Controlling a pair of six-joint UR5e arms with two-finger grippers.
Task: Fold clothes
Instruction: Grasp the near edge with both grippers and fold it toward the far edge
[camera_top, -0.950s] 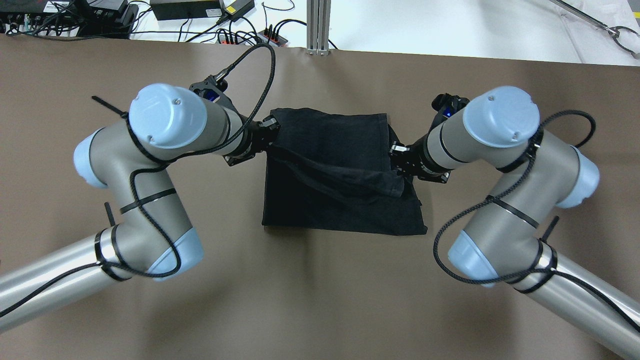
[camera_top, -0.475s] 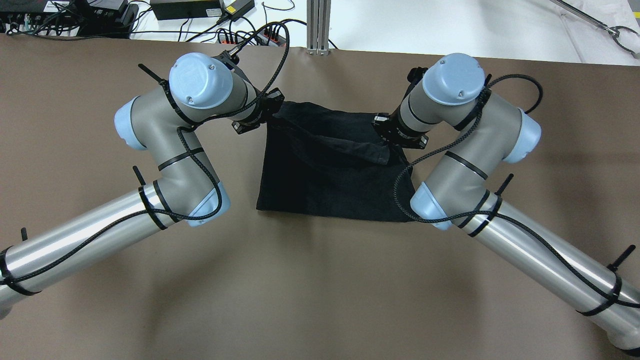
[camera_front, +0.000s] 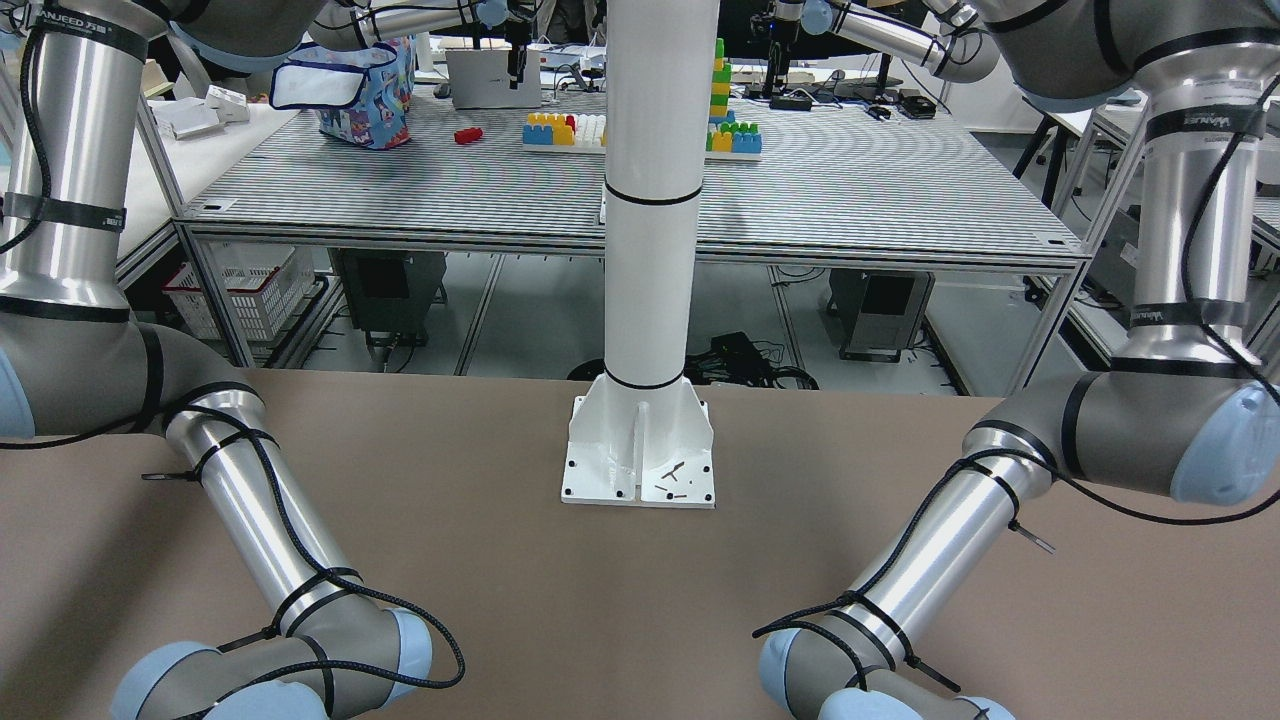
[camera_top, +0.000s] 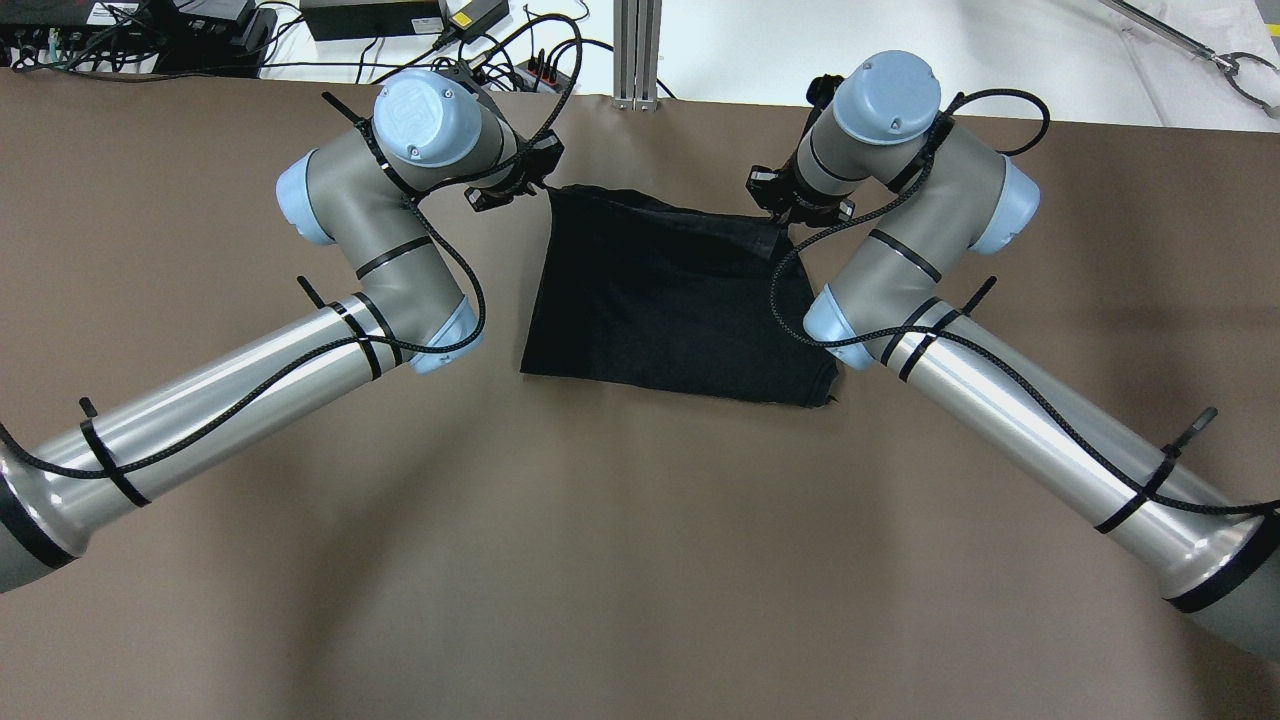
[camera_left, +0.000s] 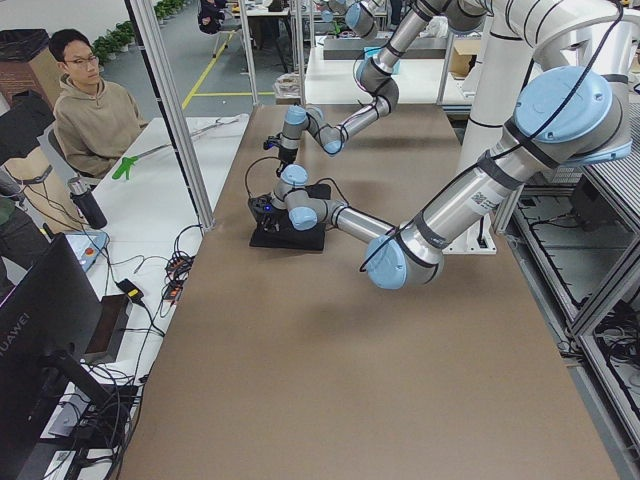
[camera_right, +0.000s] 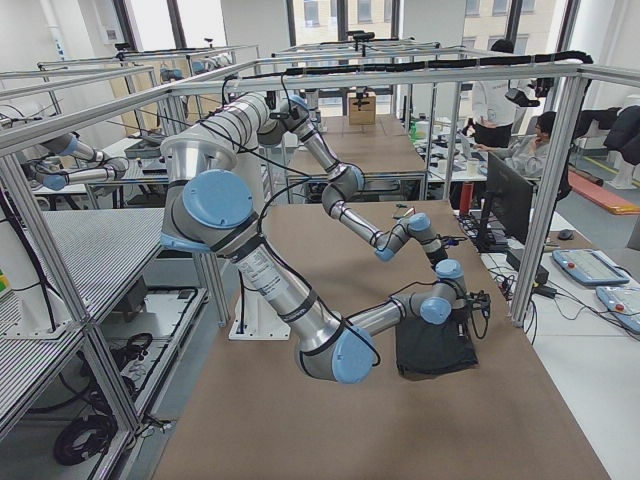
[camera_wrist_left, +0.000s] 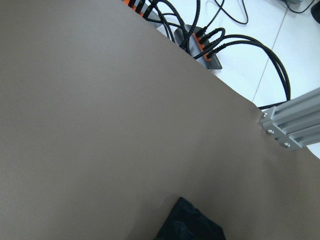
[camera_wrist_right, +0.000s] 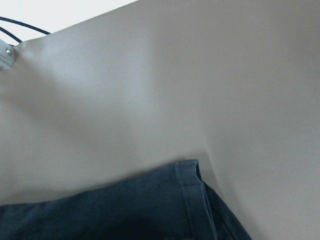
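Where the clothes (camera_top: 670, 300) stretch widthwise between them, left gripper (camera_top: 514, 188) and right gripper (camera_top: 788, 206) sit at the far corners; whether either pinches fabric cannot be told.

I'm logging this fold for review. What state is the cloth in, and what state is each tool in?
black cloth: far edge up above the brown table, near part lower, in stacked layers, not bunched.
left tool: at the cloth's far left corner; partly open and opening.
right tool: at the cloth's far right corner; slightly open and also opening.
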